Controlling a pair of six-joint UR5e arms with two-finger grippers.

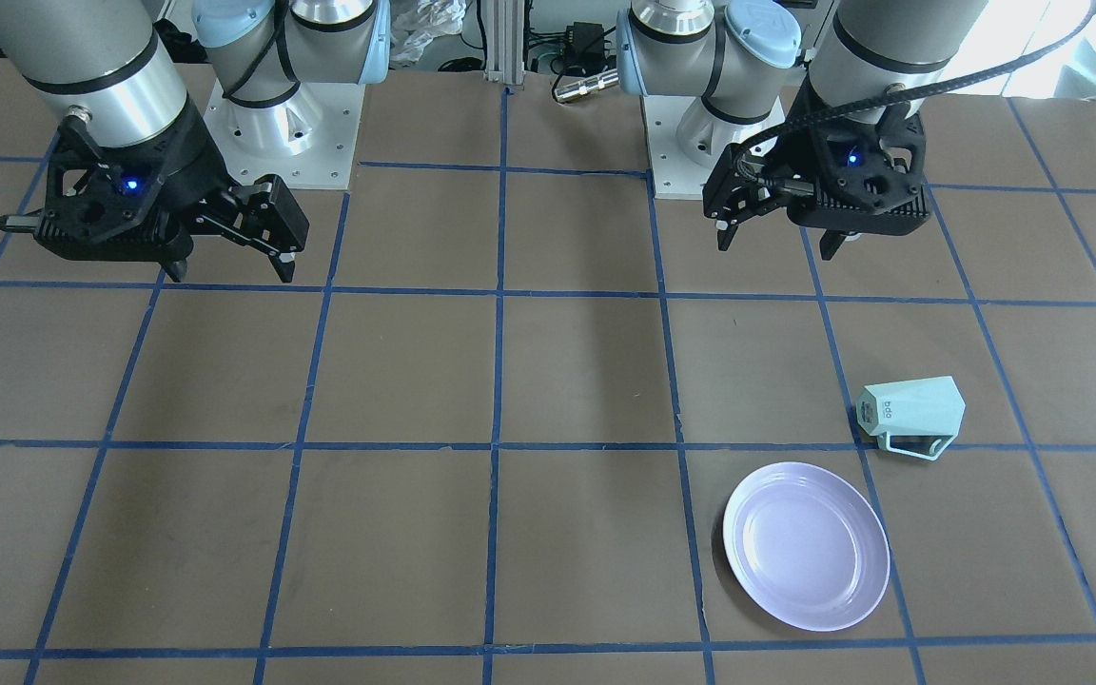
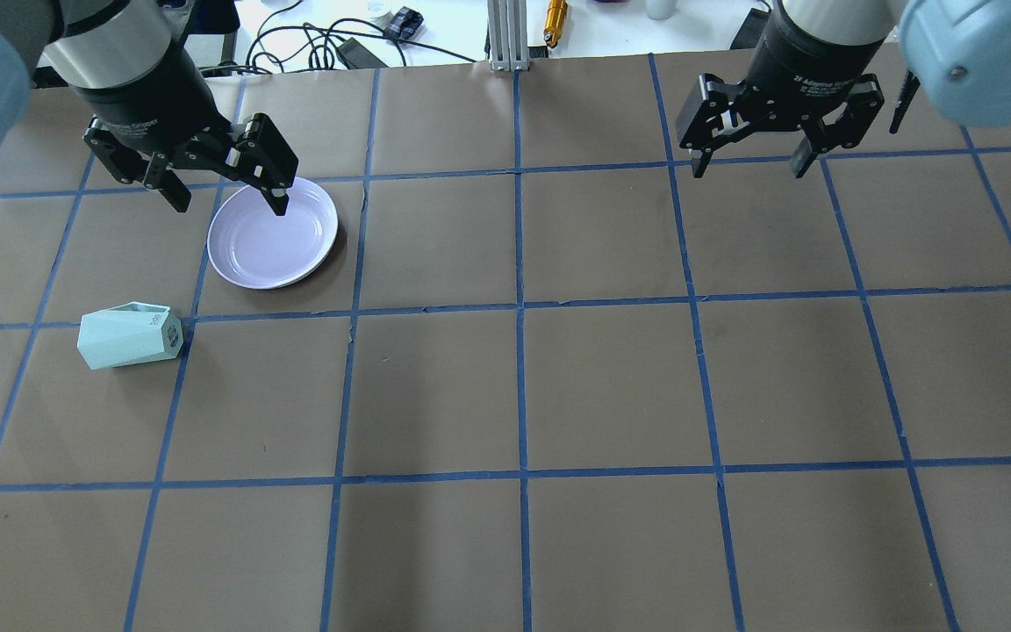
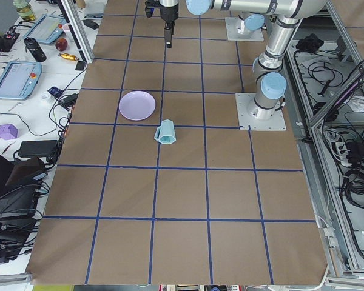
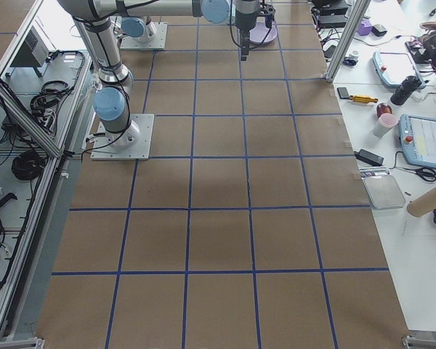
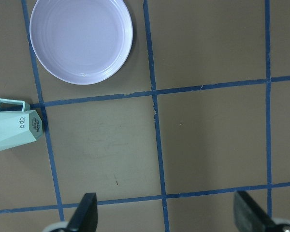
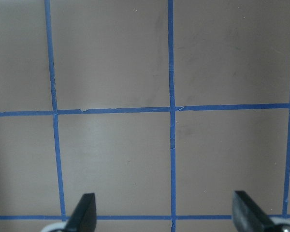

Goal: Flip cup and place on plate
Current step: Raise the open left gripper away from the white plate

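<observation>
The mint-green cup (image 1: 911, 417) lies on its side on the table, base with lettering facing the table's middle and handle toward the operators' side. It also shows in the overhead view (image 2: 128, 335) and the left wrist view (image 5: 12, 130). The lavender plate (image 1: 807, 545) sits empty a short way from the cup (image 2: 273, 233) (image 5: 81, 38). My left gripper (image 2: 231, 206) (image 1: 776, 247) hangs open and empty high above the table, short of the cup and plate. My right gripper (image 2: 749, 168) (image 1: 231, 274) is open and empty over bare table on the other side.
The table is brown paper with a grid of blue tape (image 2: 519, 307). The two arm bases (image 1: 282, 124) (image 1: 691, 143) stand at the robot's edge. Cables and small tools (image 2: 365, 44) lie beyond the far edge. Tablets and clutter (image 3: 18, 79) sit on the side bench.
</observation>
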